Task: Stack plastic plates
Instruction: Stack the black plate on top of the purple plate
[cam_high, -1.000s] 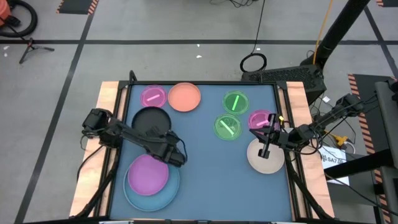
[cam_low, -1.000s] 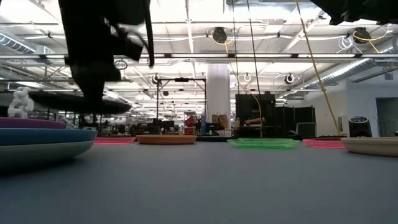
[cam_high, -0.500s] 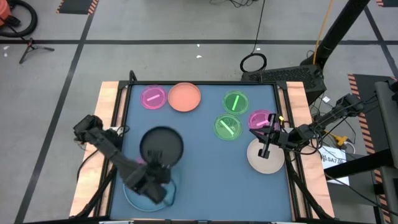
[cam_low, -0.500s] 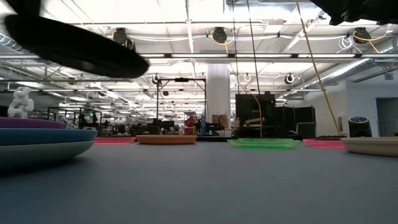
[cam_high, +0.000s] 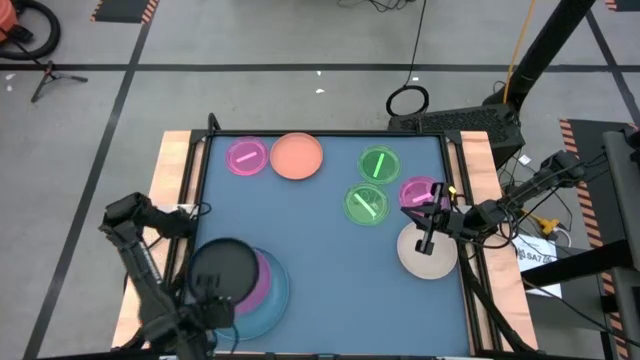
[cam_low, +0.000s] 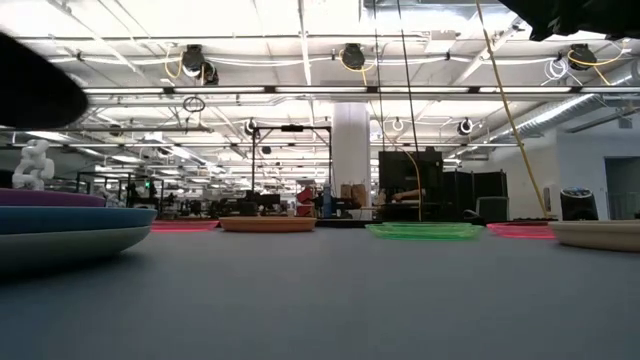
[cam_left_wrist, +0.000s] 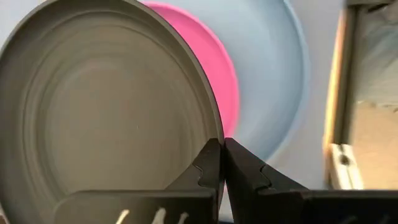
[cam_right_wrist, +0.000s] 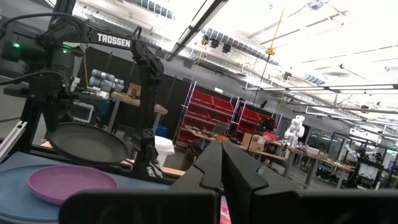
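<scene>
Mid-transfer step: black plate (cam_high: 222, 270) pinched at rim by left pincer (cam_left_wrist: 221, 163), fingers clamped tight on the edge, carried clear of the bench (cam_high: 320, 290) & hanging over the stack at front-left. Stack = purple plate (cam_high: 262, 280) nested in light-blue plate (cam_high: 268, 305); black one sits above both, offset toward the bench's left edge, not centred yet.

Next move, prob.: shift black plate inward till concentric w/ purple, level it, lower until rims seat, then release. Risk: rim-only pinch lets plate tilt; off-centre drop would leave it riding on purple's lip.

Right pincer (cam_high: 428, 222) parked over beige plate (cam_high: 432, 256) at right, fingers pressed together, holding nothing.

Elsewhere, untouched: orange plate (cam_high: 297, 157) & small pink plate (cam_high: 246, 156) at back-left; two small green plates (cam_high: 378, 164) (cam_high: 366, 204) mid-right; another small pink plate (cam_high: 416, 191) just beside right pincer.

Materials: all round, shallow, rigid plastic w/ raised rims. Black = matte, faint concentric rings in left wrist view. Purple, orange, beige, blue = opaque, smooth. Small pink/green = translucent, glossy, catching light streaks. Bench top = flat blue-grey mat, wood strips along sides.
</scene>
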